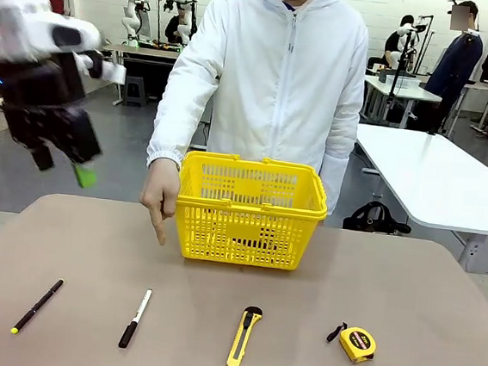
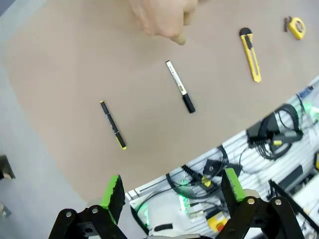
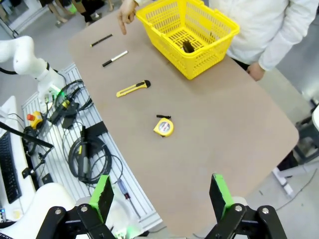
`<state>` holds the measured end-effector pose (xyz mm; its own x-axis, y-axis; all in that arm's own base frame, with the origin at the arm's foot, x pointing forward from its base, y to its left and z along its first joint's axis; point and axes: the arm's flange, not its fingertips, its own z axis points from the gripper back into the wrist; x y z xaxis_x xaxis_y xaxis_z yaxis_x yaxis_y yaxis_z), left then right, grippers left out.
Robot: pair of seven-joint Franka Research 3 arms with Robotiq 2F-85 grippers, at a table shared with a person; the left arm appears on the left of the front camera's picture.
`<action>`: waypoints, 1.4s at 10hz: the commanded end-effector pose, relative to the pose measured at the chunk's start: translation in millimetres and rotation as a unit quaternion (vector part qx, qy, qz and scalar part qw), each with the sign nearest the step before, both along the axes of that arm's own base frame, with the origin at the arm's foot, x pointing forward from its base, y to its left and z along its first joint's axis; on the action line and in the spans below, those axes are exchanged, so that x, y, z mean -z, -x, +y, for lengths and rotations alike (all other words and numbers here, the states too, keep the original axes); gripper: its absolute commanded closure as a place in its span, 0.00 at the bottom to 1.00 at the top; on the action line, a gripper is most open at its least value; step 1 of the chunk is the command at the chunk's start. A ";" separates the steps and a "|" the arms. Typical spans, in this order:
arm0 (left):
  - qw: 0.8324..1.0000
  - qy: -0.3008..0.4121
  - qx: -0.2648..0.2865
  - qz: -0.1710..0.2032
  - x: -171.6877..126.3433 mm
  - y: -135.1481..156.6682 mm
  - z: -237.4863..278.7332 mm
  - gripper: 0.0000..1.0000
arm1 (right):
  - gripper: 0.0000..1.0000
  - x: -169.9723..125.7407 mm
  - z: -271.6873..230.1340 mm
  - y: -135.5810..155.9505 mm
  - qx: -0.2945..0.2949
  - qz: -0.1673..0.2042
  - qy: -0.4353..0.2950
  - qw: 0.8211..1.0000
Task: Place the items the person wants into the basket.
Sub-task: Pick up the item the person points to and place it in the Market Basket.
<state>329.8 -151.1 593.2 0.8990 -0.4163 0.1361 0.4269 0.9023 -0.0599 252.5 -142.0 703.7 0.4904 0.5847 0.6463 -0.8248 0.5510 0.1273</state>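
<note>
Along the near edge of a brown table (image 1: 440, 297) lie four things in a row. From left to right they are a thin black pen with a yellow tip (image 1: 38, 306), a white-bodied marker with a black cap (image 1: 135, 318), a yellow-and-black utility knife (image 1: 244, 337) and a yellow tape measure (image 1: 356, 343). Pen and marker both run near to far, leaning slightly right at the far end.

The left gripper (image 1: 64, 166) hangs high over the table's left edge, jaws spread wide and holding nothing. Both pens lie below it, towards the near side, so this arm is likely the nearer one. The right gripper (image 3: 160, 195), equally wide and empty, hovers off the table's near right edge, well apart from them.

Farther back, the person's hand (image 1: 160, 199) points a finger down just beyond the marker. Right of that hand stands a bright yellow plastic lattice basket (image 1: 248, 227), with a small dark object (image 3: 188, 46) on its floor, too small to identify.
</note>
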 end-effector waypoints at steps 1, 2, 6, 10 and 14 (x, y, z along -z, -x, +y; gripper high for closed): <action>0.994 -0.033 -0.085 -0.053 38.8 15.8 -15.8 0.00 | 0.00 -1.7 -0.6 -1.1 -0.012 -0.004 -0.012 1.000; 0.993 -0.033 -0.101 -0.052 60.4 20.6 -22.3 0.00 | 0.00 -1.7 -0.6 -1.1 -0.012 -0.004 -0.012 1.000; 0.992 -0.041 -0.116 -0.007 121.6 24.4 -42.2 0.00 | 0.00 -1.7 -0.6 -1.1 -0.012 -0.004 -0.012 1.000; 0.993 -0.006 -0.113 0.027 163.8 15.4 -58.2 0.00 | 0.00 -1.7 -0.6 -1.1 -0.012 -0.004 -0.012 1.000; 0.994 -0.018 -0.101 0.029 160.4 13.9 -57.7 0.00 | 0.00 -1.7 -0.6 -1.1 -0.012 -0.004 -0.012 1.000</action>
<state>319.7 -210.9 427.7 0.9700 -0.2293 0.0801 0.2339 0.9708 -0.0535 253.2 -142.3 703.1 0.4890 0.5868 0.6453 -0.8259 0.5495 0.1262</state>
